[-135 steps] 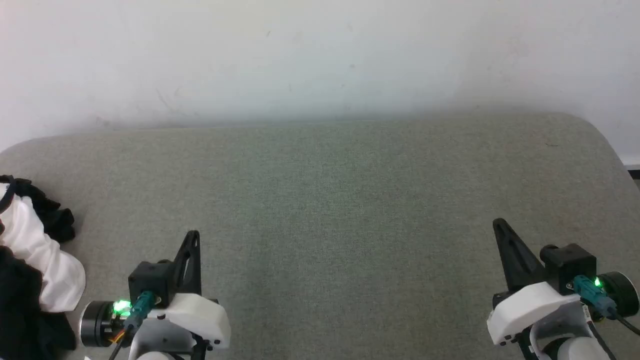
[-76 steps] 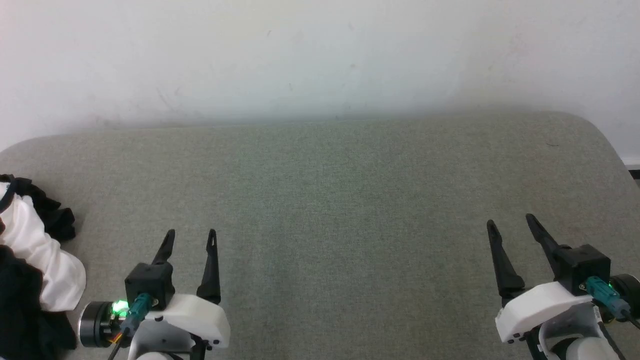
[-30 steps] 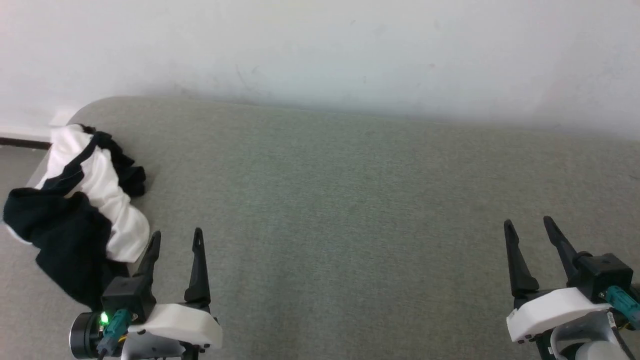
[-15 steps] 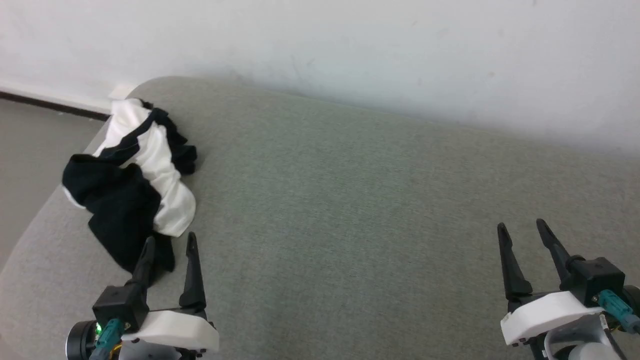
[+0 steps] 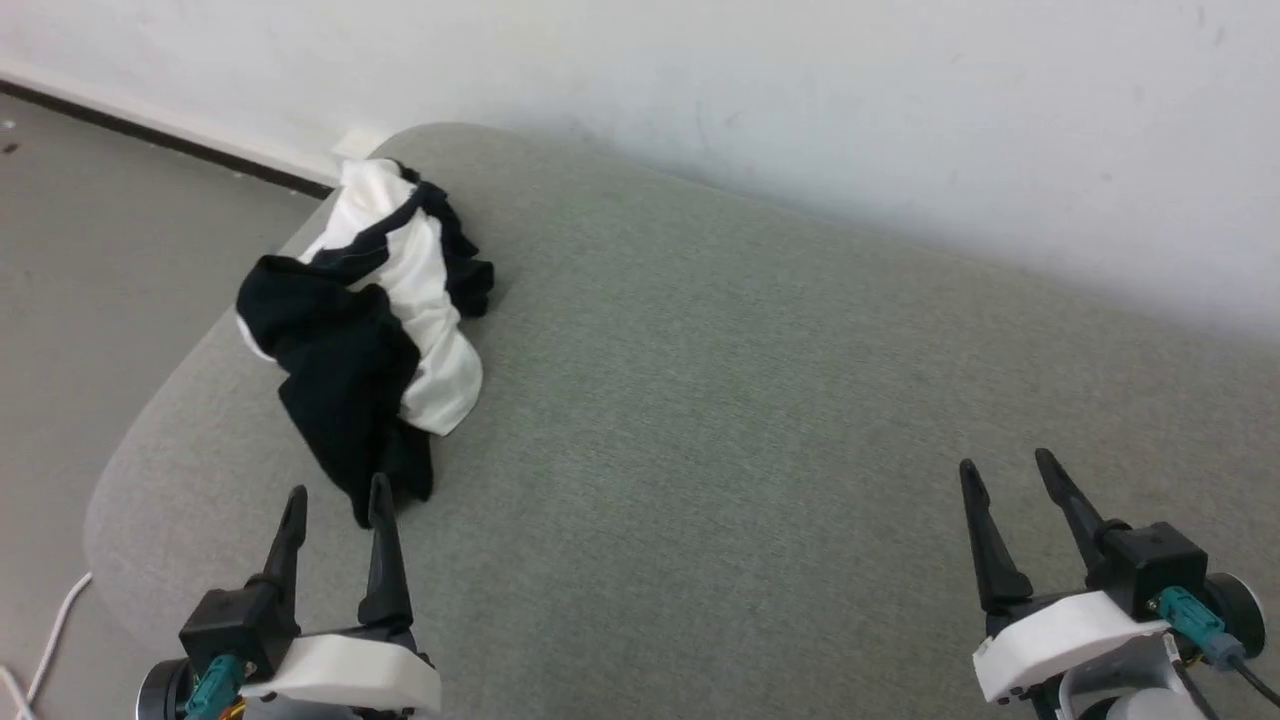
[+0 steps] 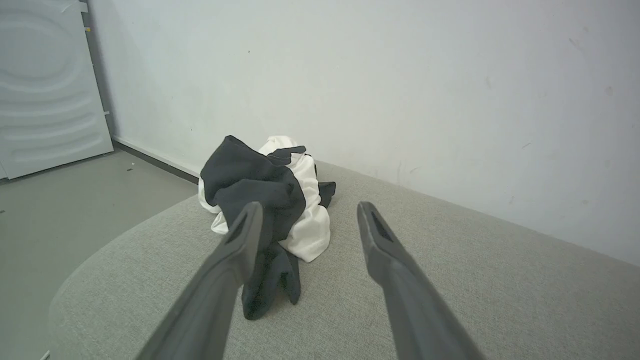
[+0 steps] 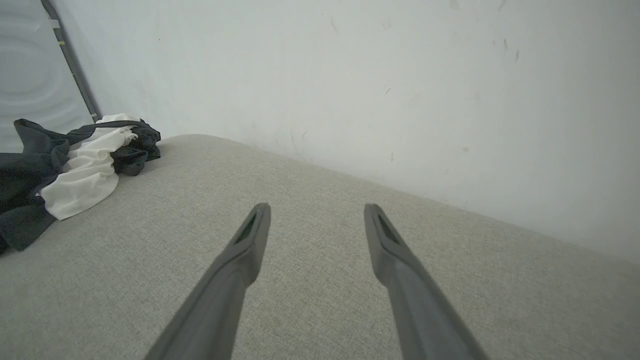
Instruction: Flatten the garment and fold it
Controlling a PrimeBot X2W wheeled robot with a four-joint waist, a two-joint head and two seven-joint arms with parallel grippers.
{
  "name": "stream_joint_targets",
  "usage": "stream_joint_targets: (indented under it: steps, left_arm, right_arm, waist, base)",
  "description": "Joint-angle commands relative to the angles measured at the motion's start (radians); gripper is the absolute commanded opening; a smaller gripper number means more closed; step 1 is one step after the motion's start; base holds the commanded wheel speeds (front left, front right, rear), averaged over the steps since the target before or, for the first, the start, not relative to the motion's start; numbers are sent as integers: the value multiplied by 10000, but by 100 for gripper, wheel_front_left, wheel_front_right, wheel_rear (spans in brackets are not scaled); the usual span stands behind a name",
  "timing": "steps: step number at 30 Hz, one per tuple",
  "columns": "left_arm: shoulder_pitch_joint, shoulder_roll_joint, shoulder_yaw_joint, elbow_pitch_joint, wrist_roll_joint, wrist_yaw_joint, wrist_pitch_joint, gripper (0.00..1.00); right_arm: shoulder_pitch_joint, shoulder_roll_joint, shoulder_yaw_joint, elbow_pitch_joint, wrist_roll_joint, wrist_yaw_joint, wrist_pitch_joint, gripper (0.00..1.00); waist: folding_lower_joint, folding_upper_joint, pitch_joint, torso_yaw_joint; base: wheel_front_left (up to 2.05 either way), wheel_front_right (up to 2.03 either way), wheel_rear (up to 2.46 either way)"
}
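In the head view the left gripper (image 5: 337, 490) has its two long dark fingers spread with nothing between them. Just ahead of its tips lies the garment (image 5: 370, 320), a soft white T-shirt with black sleeves and collar, crumpled in a heap on the grey-green fabric-covered padded surface (image 5: 760, 400). A black tail of cloth trails down almost to the fingertip nearer the robot's middle. The right gripper (image 5: 1006, 462) is equally spread and empty, with the heap well away, ahead and to its left. In the left wrist view the left gripper (image 6: 310, 205) looks straight at the garment (image 6: 260, 190): black folds sit over white ones, and a dark flap hangs lowest, close beyond the left finger. In the right wrist view the right gripper (image 7: 317, 206) points at bare upholstery and the plain white wall (image 7: 400, 75), and the garment (image 7: 85, 175) is far to the left of its fingers. The cloth looks light and limp, likely to sag and drag its tangled layers along when lifted, and not fragile. The trailing black flap seems the easiest first hold, though a hem or shoulder edge would probably spread it better.
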Motion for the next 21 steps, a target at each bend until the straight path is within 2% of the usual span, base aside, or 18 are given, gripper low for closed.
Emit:
stream_joint_targets:
  steps: [1,21]
  left_arm:
    - [156,-17,-8,-63,-96,99,-106,100]
    - [519,-21,-111,317,-373,70,-524,100]
  right_arm:
    - [-118,22,54,93,95,-5,-103,100]
    - [-158,29,115,492,245,-7,-520,100]
  waist:
    - [0,-1,-40,333]
    - [0,-1,-206,1654]
  base:
    - [0,0,0]
    - [-3,-3,-3]
